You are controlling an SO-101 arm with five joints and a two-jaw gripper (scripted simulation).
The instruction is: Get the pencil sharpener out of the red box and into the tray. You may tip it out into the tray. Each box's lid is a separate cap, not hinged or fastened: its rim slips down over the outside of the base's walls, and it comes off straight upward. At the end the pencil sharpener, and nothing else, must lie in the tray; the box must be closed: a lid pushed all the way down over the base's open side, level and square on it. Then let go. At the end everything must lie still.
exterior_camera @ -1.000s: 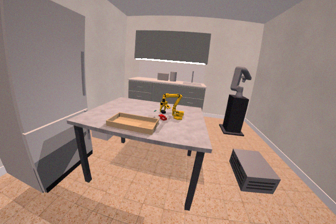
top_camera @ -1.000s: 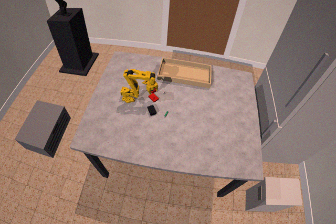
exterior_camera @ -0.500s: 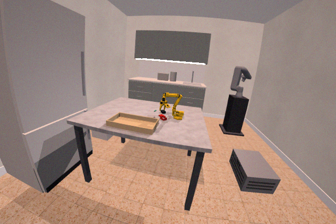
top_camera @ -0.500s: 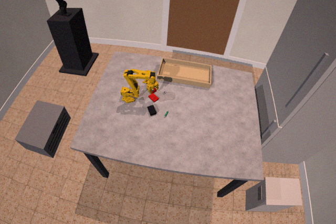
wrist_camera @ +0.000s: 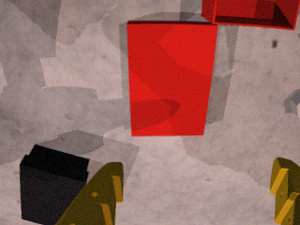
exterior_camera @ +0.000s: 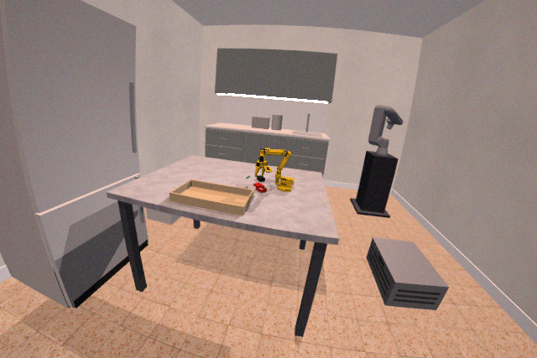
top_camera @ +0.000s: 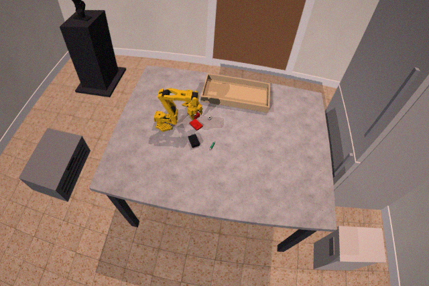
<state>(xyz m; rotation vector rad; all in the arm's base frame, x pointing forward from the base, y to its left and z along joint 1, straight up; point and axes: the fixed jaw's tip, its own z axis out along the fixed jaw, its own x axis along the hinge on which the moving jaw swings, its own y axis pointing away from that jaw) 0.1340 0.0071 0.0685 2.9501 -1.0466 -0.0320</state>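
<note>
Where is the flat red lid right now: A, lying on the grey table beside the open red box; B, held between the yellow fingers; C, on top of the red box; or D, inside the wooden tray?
A: the flat red lid lies on the grey table beside the open red box, with nothing between the fingers.

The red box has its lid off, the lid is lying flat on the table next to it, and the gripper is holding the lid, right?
Not quite. The gripper holds nothing; its jaws hang apart above the table. The wrist view shows the red lid lying flat beside the open red box.

Grey fridge point(exterior_camera: 65, 128), tiled floor point(exterior_camera: 242, 302), brown door point(top_camera: 259, 13)
</note>
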